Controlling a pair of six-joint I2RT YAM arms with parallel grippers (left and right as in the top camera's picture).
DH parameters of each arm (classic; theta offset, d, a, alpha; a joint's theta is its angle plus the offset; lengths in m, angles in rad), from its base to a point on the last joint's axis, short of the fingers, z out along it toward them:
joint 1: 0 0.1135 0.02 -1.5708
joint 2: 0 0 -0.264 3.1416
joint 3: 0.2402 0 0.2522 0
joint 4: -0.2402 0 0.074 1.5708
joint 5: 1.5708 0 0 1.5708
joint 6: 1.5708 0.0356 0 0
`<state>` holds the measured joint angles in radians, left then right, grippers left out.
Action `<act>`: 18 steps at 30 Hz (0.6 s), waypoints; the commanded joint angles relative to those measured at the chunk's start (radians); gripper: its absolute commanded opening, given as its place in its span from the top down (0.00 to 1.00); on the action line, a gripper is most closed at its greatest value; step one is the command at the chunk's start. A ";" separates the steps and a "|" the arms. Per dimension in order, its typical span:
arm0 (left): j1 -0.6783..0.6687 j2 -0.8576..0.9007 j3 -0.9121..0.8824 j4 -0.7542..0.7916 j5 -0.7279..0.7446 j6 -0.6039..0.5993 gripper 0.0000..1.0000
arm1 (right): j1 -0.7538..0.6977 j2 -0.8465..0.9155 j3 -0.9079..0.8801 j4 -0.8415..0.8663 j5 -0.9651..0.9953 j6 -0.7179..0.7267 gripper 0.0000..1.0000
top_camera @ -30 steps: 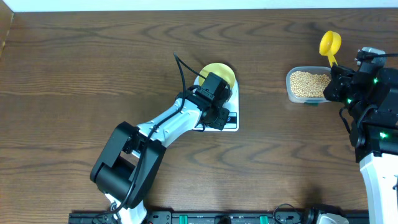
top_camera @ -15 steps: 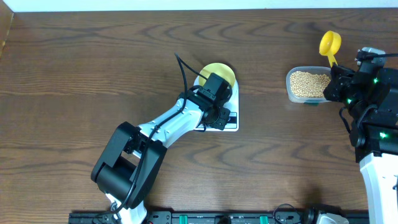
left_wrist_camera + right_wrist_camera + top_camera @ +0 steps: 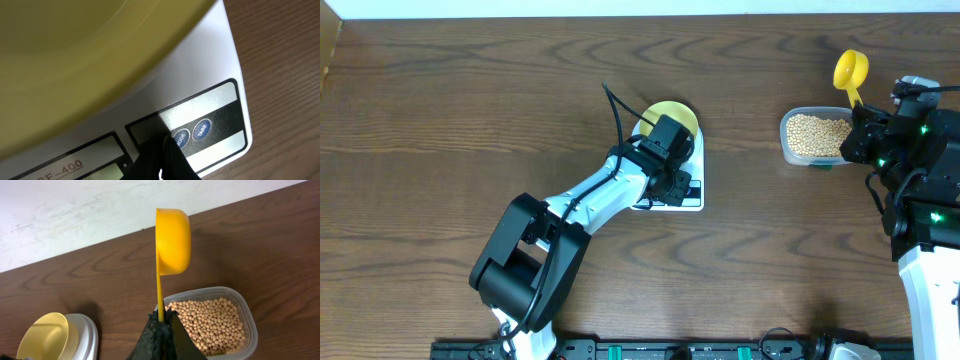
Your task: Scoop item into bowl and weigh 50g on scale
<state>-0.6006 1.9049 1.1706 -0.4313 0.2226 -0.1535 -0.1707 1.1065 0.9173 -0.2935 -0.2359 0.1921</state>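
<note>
Flat white kitchen scale (image 3: 692,200) near the middle of the dark brown wooden worktop (image 3: 440,120). Carries a small round pale yellow bowl (image 3: 672,113) on its platform, at the end away from the display and buttons.

Left claw (image 3: 162,145) low over the scale's button edge, fingers pressed fully together, gripping no object. Tip right at the blue MODE button (image 3: 180,136), with the TARE button (image 3: 202,129) just beside it; cannot tell whether the tip actually touches.

Clear rectangular plastic tub (image 3: 786,140) well to the right of the scale, apart from it. Holds the many small round beige-tan beans (image 3: 817,133) in a loose layer.

Right claw (image 3: 161,320) on the far side of the tub from the scale, well above the tub's edge. Clamps the thin handle of a bright yellow plastic scoop (image 3: 172,235). Scoop held upright, cup at the top, raised clear of the beans and turned side-on in the right wrist view.
</note>
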 commanded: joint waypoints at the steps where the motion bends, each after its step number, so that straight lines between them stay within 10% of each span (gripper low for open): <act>1: 0.010 0.111 -0.056 -0.046 -0.137 -0.001 0.92 | -0.005 0.006 0.018 0.002 -0.003 -0.018 0.99; 18: 0.011 -0.154 -0.018 -0.034 -0.039 0.000 0.86 | -0.005 0.006 0.018 0.003 -0.003 -0.018 0.99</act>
<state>-0.5961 1.8545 1.1580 -0.4633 0.2070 -0.1547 -0.1707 1.1065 0.9173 -0.2920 -0.2359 0.1921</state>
